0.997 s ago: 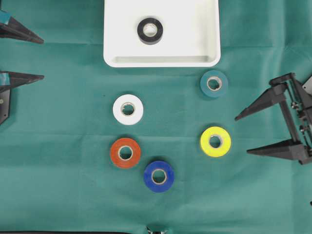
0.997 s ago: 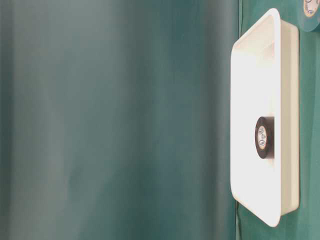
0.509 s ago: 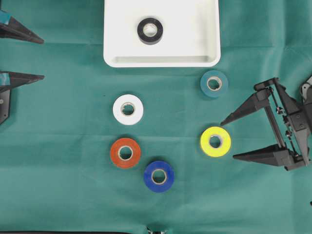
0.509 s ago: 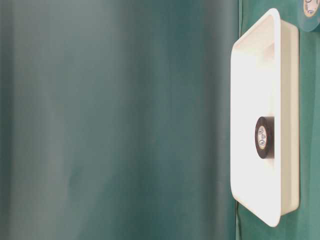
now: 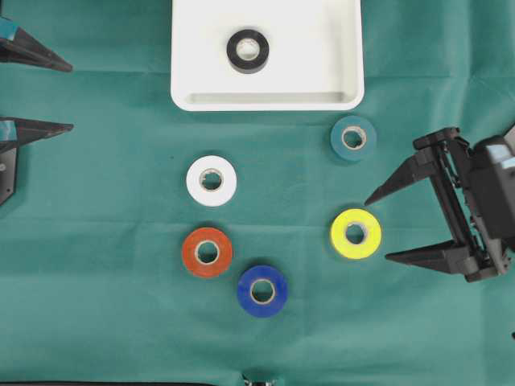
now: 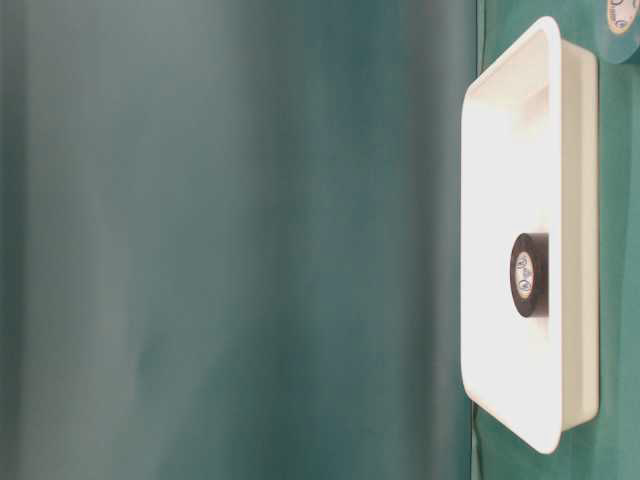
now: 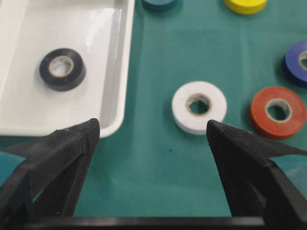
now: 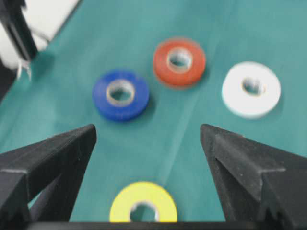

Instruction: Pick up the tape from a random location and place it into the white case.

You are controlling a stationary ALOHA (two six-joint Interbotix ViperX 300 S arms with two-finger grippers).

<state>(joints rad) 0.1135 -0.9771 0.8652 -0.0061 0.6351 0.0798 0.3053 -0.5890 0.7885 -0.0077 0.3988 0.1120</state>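
Observation:
The white case (image 5: 265,101) lies at the top middle, holding a black tape roll (image 5: 248,37). Loose rolls lie on the green cloth: teal (image 5: 353,152), white (image 5: 212,195), yellow tape (image 5: 339,235), orange-red (image 5: 207,268) and blue (image 5: 262,306). My right gripper (image 5: 376,230) stands open just right of the yellow roll, level with it and not touching. In the right wrist view that yellow roll (image 8: 143,190) lies low between the wide jaws (image 8: 147,128). My left gripper (image 5: 72,96) is open at the far left edge, holding nothing. Its wrist view shows the case (image 7: 128,57) and the white roll (image 7: 218,108) ahead.
The table-level view is turned sideways and shows the case (image 6: 505,200) with the black roll (image 6: 540,275) against a green backdrop. A dark bit of hardware (image 5: 257,379) sits at the bottom edge. Bare green cloth (image 5: 105,241) stretches along the left side.
My right gripper has moved left toward the yellow roll, staying open, and its wrist has tipped over a little. The left arm and all the rolls are unchanged.

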